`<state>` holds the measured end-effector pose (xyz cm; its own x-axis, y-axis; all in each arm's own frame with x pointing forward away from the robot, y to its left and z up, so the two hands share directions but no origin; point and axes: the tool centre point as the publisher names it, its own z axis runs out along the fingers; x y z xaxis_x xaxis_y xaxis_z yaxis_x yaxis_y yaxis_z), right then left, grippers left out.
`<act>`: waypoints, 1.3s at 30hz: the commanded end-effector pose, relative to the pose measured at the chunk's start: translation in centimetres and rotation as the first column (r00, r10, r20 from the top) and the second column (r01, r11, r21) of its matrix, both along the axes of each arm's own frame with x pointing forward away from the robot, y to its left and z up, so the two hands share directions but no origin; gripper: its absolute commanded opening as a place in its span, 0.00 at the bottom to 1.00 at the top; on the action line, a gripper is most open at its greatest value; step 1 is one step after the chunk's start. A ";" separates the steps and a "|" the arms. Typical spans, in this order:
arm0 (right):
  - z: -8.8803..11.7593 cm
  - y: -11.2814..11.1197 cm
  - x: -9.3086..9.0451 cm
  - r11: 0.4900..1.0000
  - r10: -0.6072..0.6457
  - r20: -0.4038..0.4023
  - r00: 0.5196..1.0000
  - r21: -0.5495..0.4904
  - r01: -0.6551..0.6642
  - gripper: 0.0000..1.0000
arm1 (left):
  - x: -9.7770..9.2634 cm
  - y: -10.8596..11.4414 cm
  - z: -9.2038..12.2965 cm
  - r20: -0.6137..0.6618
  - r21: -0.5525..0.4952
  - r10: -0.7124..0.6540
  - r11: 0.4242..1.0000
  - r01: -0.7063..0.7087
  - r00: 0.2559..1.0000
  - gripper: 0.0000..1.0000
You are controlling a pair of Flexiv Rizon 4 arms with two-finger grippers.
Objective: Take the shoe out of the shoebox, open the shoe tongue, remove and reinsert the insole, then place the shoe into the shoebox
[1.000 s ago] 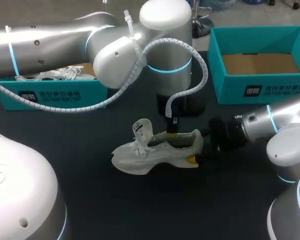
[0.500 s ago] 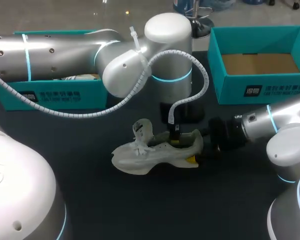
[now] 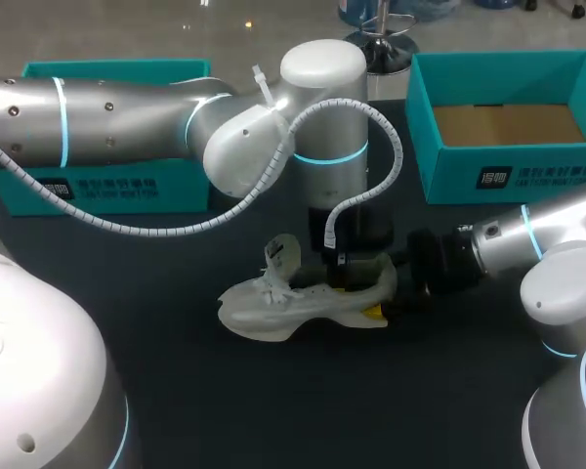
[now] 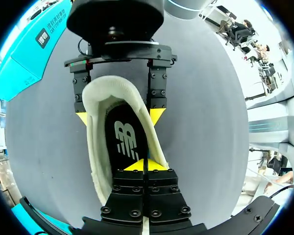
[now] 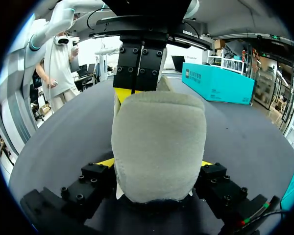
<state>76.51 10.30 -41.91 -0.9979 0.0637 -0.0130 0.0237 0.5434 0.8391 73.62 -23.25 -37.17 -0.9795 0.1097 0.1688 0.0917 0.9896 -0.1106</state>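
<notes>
A pale cream shoe lies on its sole on the dark table, toe to the left, tongue lifted. My right gripper is shut on the shoe's heel, one yellow-tipped finger on each side. From above, my left gripper hangs over the shoe's opening. Its fingers are shut, with the tips at the black insole inside the shoe. I cannot tell whether they pinch the insole. To the right of the left gripper, my right gripper clamps the heel.
An open teal shoebox with a brown bottom stands at the back right. A second teal box stands at the back left, partly behind my left arm. Bare dark tabletop lies in front of the shoe.
My left arm has moved straight down, bringing its shut gripper from above the shoe into its opening. The shoe and my right arm have stayed put.
</notes>
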 end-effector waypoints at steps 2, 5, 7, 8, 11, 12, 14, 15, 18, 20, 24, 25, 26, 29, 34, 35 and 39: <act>-0.1 0.2 0.0 1.000 -0.001 0.000 1.000 -0.004 0.001 0.00 | 0.3 0.1 -0.9 -0.043 -0.019 -0.006 1.000 0.006 0.999 0.00; -0.1 0.2 0.0 1.000 -0.001 0.000 1.000 -0.004 0.001 0.00 | 0.3 0.1 -1.3 -0.071 -0.028 -0.010 1.000 0.008 0.997 0.00; -0.1 0.2 0.0 1.000 -0.001 0.000 1.000 -0.004 0.001 0.00 | 0.3 0.1 -1.4 -0.082 -0.031 -0.013 0.999 0.011 0.997 0.00; -0.1 0.2 0.0 1.000 -0.001 0.000 1.000 -0.004 0.001 0.00 | 0.2 0.1 -1.5 -0.085 -0.033 -0.014 0.999 0.011 0.996 0.00; -0.1 0.2 0.0 1.000 -0.001 0.000 1.000 -0.004 0.001 0.00 | 0.1 0.0 -1.8 -0.109 -0.042 -0.026 0.999 0.022 0.994 0.00; -0.1 0.2 0.0 1.000 -0.001 0.000 1.000 -0.004 0.001 0.00 | 0.0 0.0 -1.8 -0.107 -0.041 -0.027 0.999 0.023 0.994 0.00; -0.1 0.2 0.0 1.000 -0.001 0.000 1.000 -0.004 0.001 0.00 | -0.5 0.0 -1.7 -0.110 -0.044 -0.037 0.998 0.033 0.993 0.00; -0.1 0.2 0.0 1.000 -0.001 0.000 1.000 -0.004 0.001 0.00 | -0.7 0.0 -1.7 -0.109 -0.045 -0.042 0.998 0.038 0.993 0.00; -0.1 0.2 0.0 1.000 -0.001 0.000 1.000 -0.004 0.001 0.00 | -1.1 0.0 -1.9 -0.113 -0.043 -0.045 0.998 0.041 0.993 0.02; -0.1 0.2 0.0 1.000 -0.001 0.000 1.000 -0.004 0.001 0.00 | -1.1 -0.1 -2.3 -0.119 -0.038 -0.043 0.999 0.039 0.992 0.22; -0.1 0.2 0.0 1.000 -0.001 0.000 1.000 -0.004 0.001 0.00 | -1.1 -0.3 -2.7 -0.115 -0.033 -0.044 0.999 0.040 0.992 0.39; -0.1 0.2 0.0 1.000 -0.001 0.000 1.000 -0.004 0.001 0.00 | -1.1 -0.4 -2.7 -0.111 -0.034 -0.044 0.999 0.041 0.993 0.37; -0.1 0.2 0.0 1.000 -0.001 0.000 1.000 -0.004 0.001 0.00 | -1.0 -0.5 -2.9 -0.102 -0.029 -0.046 0.999 0.043 0.994 0.35; -0.1 0.2 0.0 1.000 -0.001 0.000 1.000 -0.004 0.001 0.00 | -0.8 -0.7 -3.4 -0.087 -0.020 -0.051 0.999 0.050 0.995 0.33; -0.1 0.2 0.0 1.000 -0.001 0.000 1.000 -0.004 0.001 0.00 | -0.5 -0.8 -4.4 -0.069 -0.005 -0.052 0.999 0.052 0.996 0.25; -0.1 0.2 0.0 1.000 -0.001 0.000 1.000 -0.004 0.001 0.00 | -0.4 -0.8 -4.4 -0.066 -0.002 -0.048 0.999 0.047 0.997 0.20; -0.1 0.2 0.0 1.000 -0.001 0.000 1.000 -0.004 0.001 0.00 | 0.0 -0.6 -4.6 -0.051 0.003 -0.034 0.999 0.034 0.998 0.18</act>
<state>76.42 10.19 -42.01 -0.9979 0.0634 -0.0142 0.0227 0.5448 0.8383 73.58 -23.37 -40.61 -0.9628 0.1466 0.2271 0.1220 0.9854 -0.1186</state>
